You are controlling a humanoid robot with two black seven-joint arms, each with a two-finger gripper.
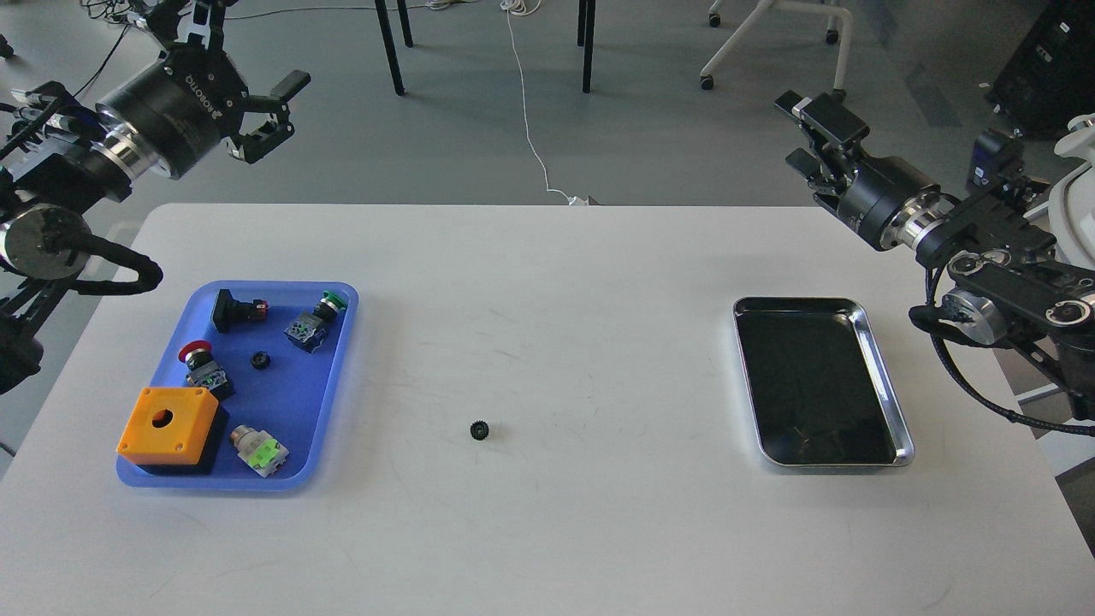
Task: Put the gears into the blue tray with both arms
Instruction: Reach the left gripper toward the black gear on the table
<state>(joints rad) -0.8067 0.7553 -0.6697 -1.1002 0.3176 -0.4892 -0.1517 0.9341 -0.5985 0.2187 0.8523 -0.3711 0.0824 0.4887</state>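
One small black gear [260, 360] lies inside the blue tray [340, 376] at the table's left. A second gear [480, 429] lies alone on the white table, right of the tray and well apart from it. My left gripper [272, 115] hangs high beyond the table's far left corner, open and holding nothing. Above the far right corner, my right gripper [808, 141] is raised with its fingers apart and nothing between them. Both grippers are far from either gear.
The blue tray also holds an orange box [167, 425] and several green- and red-capped push-buttons [313, 321]. A shiny silver tray [892, 428] sits at the table's right. Chair and table legs and a white cable lie on the floor beyond.
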